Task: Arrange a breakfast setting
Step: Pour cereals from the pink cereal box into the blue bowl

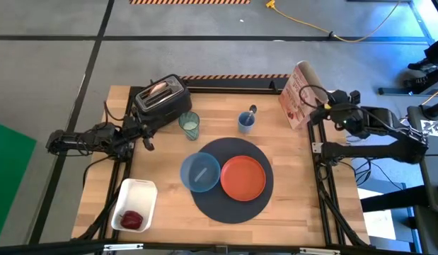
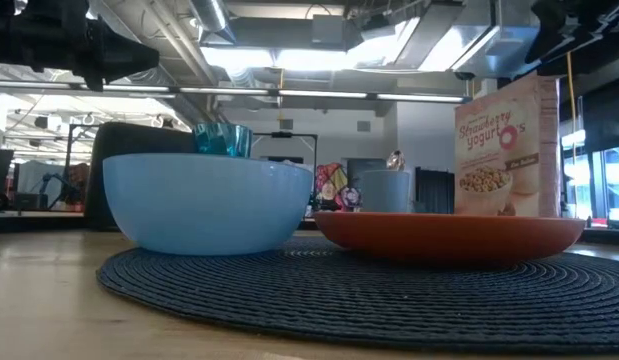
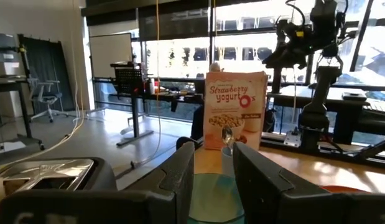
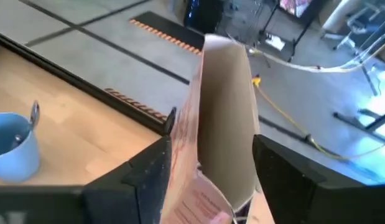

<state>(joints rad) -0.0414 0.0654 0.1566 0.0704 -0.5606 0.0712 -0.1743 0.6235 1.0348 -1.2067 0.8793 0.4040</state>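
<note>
The dark round mat (image 1: 229, 205) lies at the table's middle. A light blue bowl (image 1: 199, 172) and the orange plate (image 1: 243, 177) rest on it side by side. The green tumbler (image 1: 189, 125) stands next to the black toaster (image 1: 162, 99). The metal spoon (image 1: 252, 110) stands in a small blue cup (image 1: 246, 121). My left gripper (image 1: 146, 136) is open and empty, by the toaster and short of the tumbler (image 3: 214, 196). My right gripper (image 1: 314, 106) is open, its fingers on either side of the cereal box's top (image 4: 223, 93). My right gripper's fingers (image 4: 158, 165) stand on either side of the upright cereal box near its top end, coming at a downward slant from the table's right side. I cannot tell whether they touch the box. My left gripper touches nothing.
The cereal box (image 1: 298, 95) stands at the far right corner. A white tray (image 1: 134, 205) with a red thing in it lies at the near left corner. Bare wood shows at the table's near right and between the cup and the mat.
</note>
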